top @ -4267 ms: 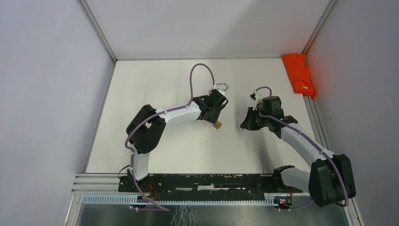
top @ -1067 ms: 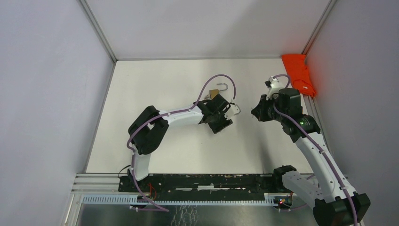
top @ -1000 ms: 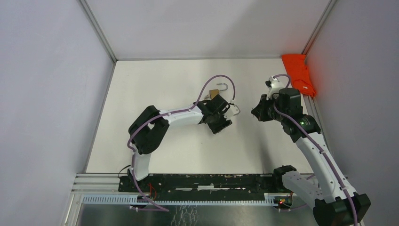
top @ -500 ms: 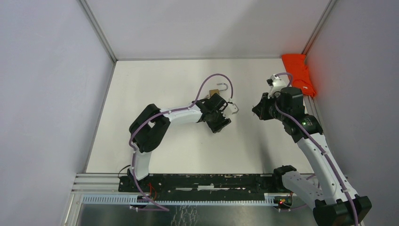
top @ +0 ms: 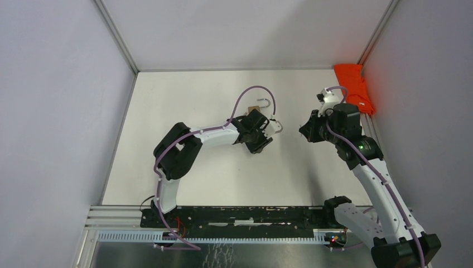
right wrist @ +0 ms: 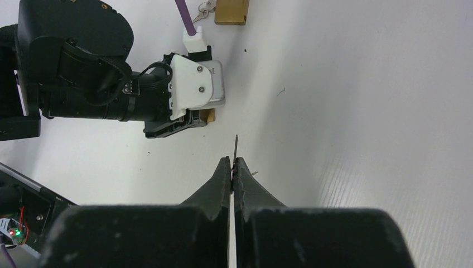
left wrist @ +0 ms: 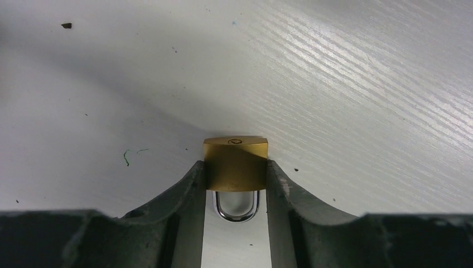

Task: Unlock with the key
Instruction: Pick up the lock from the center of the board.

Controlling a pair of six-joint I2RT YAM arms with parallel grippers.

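A brass padlock [left wrist: 234,159] lies on the white table [left wrist: 362,84], its steel shackle [left wrist: 237,207] pointing back toward my wrist. My left gripper [left wrist: 235,166] is shut on it, one finger pressed against each side of its body. In the right wrist view a brass corner of that padlock [right wrist: 207,115] peeks out under the left gripper [right wrist: 184,125]. My right gripper [right wrist: 231,162] is shut on the key [right wrist: 236,146], whose thin blade sticks out past the fingertips. In the top view the right gripper [top: 305,131] hovers right of the left gripper [top: 261,142], a gap between them.
A second brass padlock [top: 254,108] with an open shackle [top: 266,103] lies just behind the left gripper, with a small bunch of keys [right wrist: 203,10] beside it. A red cloth [top: 354,86] lies at the back right corner. Grey walls enclose the table.
The left jaws have closed in onto the sides of the padlock. The left wrist has shifted slightly toward the front. The right arm has risen, still holding the key.
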